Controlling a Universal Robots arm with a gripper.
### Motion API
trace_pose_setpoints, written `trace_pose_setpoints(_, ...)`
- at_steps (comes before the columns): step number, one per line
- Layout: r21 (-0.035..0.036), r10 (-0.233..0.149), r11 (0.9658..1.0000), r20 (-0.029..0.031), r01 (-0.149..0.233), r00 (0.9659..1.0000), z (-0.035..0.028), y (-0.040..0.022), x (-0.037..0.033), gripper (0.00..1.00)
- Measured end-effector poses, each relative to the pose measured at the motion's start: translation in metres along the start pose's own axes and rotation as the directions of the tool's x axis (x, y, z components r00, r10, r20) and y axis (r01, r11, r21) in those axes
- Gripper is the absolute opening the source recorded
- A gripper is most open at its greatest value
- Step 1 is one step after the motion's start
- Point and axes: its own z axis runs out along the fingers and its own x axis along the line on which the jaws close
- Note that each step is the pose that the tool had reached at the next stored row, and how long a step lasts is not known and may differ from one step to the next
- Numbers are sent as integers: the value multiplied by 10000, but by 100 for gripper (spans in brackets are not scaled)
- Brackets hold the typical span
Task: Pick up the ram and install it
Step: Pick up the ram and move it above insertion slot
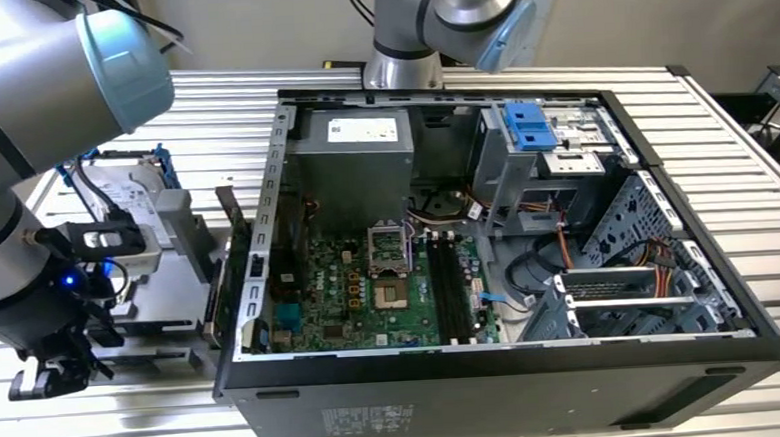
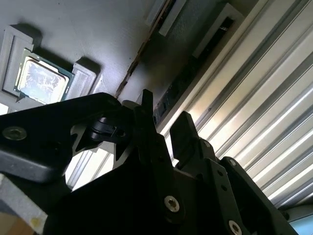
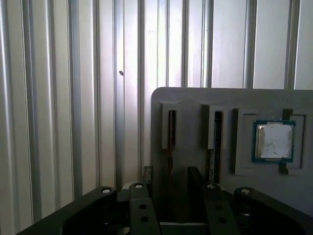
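We see the ram standing on its thin edge in the grey holder. It is in the slot closest to the holder's side edge and farthest from the square silver chip. Its long axis runs straight along the slot, parallel to the ribs of the metal table. One end sits in the raised frame near the holder's edge away from the gripper, and the other end points at the gripper. A second stick stands the same way in the neighbouring slot, between the ram and the chip (the two lie parallel and apart).

The gripper's fingers are parted, one on each side of the ram's line, so the stick passes through the gap between them. We cannot tell whether either pad touches it, and nothing looks clamped. In the second wrist view, light shows through the gap between the two fingertips.

In the exterior view the arm reaches down near the table's edge on the exterior view's left, beside the open computer case. The motherboard inside lies bare, with its long black slots running across the direction of the table's ribs.
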Motion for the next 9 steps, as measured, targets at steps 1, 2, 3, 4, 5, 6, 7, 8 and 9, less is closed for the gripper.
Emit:
trace_pose_setpoints(1,-1,0,10000,0,0,10000,0,0,0,100)
trace_pose_setpoints(2,0,0,10000,0,0,10000,1,0,0,100)
trace_pose_setpoints(3,1,0,10000,1,0,10000,1,0,0,100)
trace_pose_setpoints(4,1,0,10000,1,0,10000,2,0,0,100)
trace_pose_setpoints(5,1,0,10000,1,0,10000,2,0,0,100)
trace_pose_setpoints(6,1,0,10000,1,0,10000,2,0,0,100)
trace_pose_setpoints(7,1,0,10000,1,0,10000,3,0,0,0)
trace_pose_setpoints(8,1,0,10000,1,0,10000,3,0,0,0)
trace_pose_setpoints(9,1,0,10000,1,0,10000,3,0,0,0)
